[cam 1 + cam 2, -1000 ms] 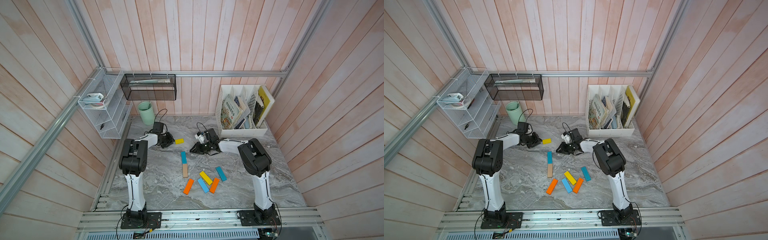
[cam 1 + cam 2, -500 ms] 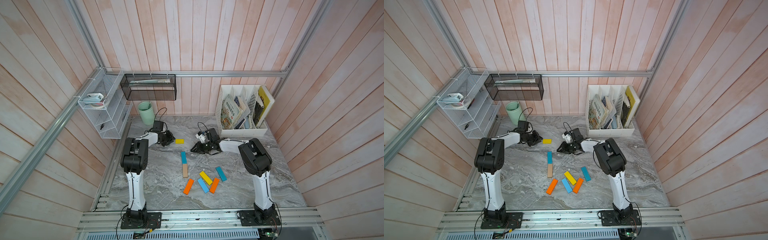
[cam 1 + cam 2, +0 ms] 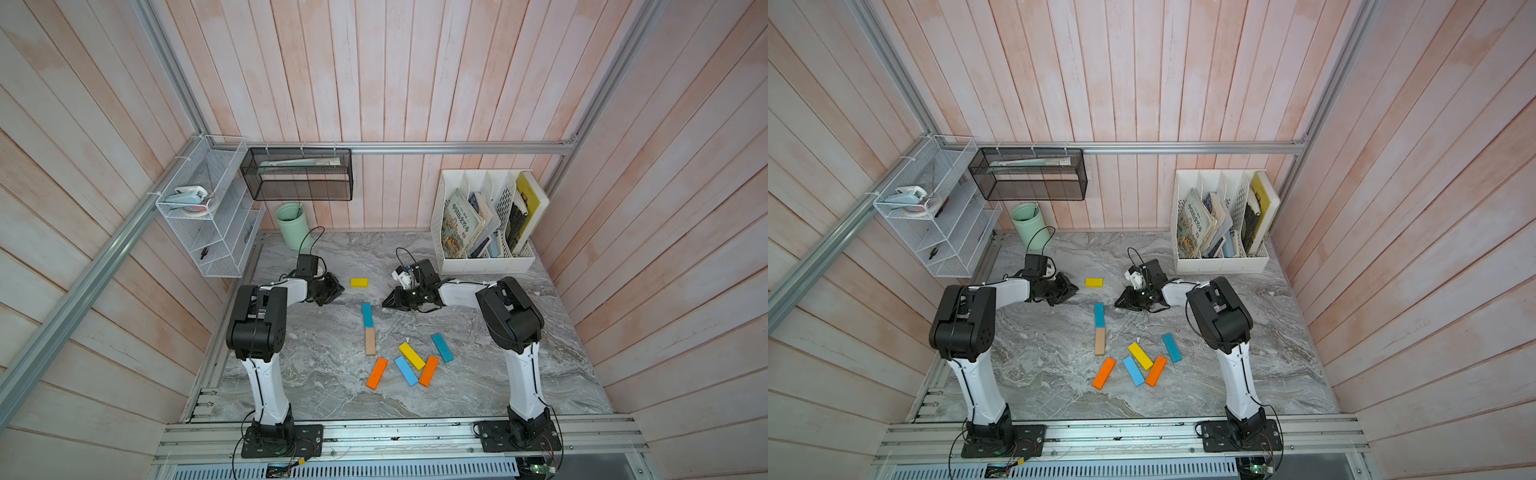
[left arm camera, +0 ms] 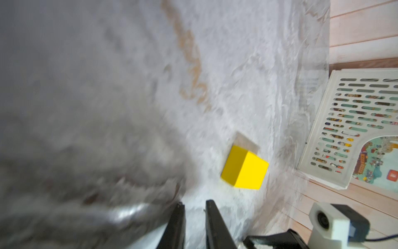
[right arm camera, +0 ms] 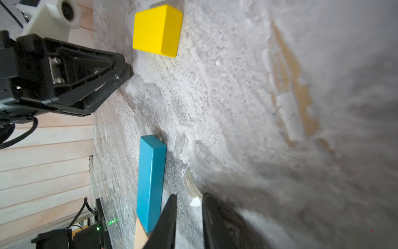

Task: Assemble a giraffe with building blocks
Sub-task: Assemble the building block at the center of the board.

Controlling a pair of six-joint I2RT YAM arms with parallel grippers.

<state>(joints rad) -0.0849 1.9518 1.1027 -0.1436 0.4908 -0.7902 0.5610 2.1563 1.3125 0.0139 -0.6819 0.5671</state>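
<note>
Left tool (image 4: 195, 203) and right tool (image 5: 189, 197) flank the crosswise yellow block (image 3: 359, 282), low on the tabletop (image 3: 311, 365), each narrowly parted and holding nothing. The teal block (image 3: 366, 314) and tan block (image 3: 370, 340) lie end to end near it, robot-side. A careless right-tool sweep could knock them askew.

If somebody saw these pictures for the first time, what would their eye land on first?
Colour against the grey marble table: a loose cluster of five blocks near the front, with a teal block and a tan block laid end to end behind it. Then the lone yellow block farther back, flanked by the left gripper and the right gripper, both low over the table and empty.
</note>
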